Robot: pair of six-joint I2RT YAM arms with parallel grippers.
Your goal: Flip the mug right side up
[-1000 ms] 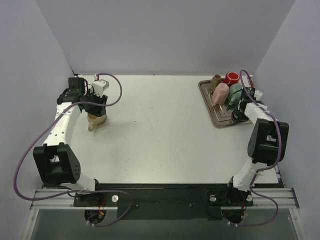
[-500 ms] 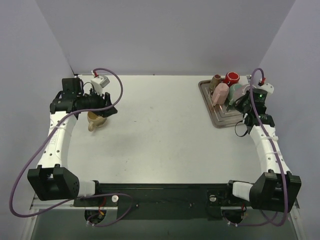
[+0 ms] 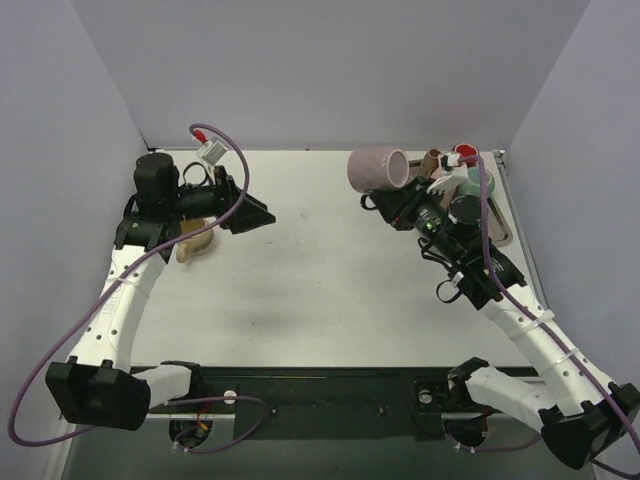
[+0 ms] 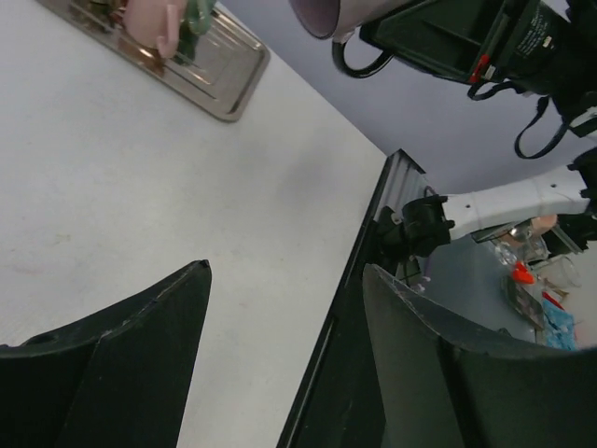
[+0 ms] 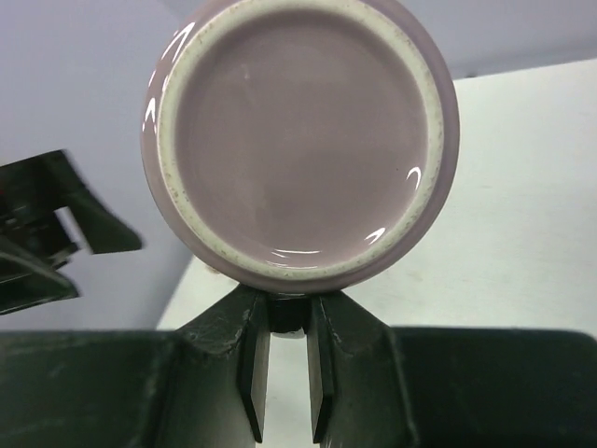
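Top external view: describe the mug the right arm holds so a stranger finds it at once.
Look just right of the table's middle, near the tray. The mauve mug hangs tipped sideways in the right gripper, the only mug in the air.

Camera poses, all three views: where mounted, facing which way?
Top external: above and behind the bases, looking down on the white table; both arms, left gripper, right gripper show.
Left wrist: faces across the table to the metal tray; own open fingers at bottom.
Right wrist: faces the base of the mauve ceramic mug; own fingers below.
Shared: all three show that mug, held aloft in the right gripper.
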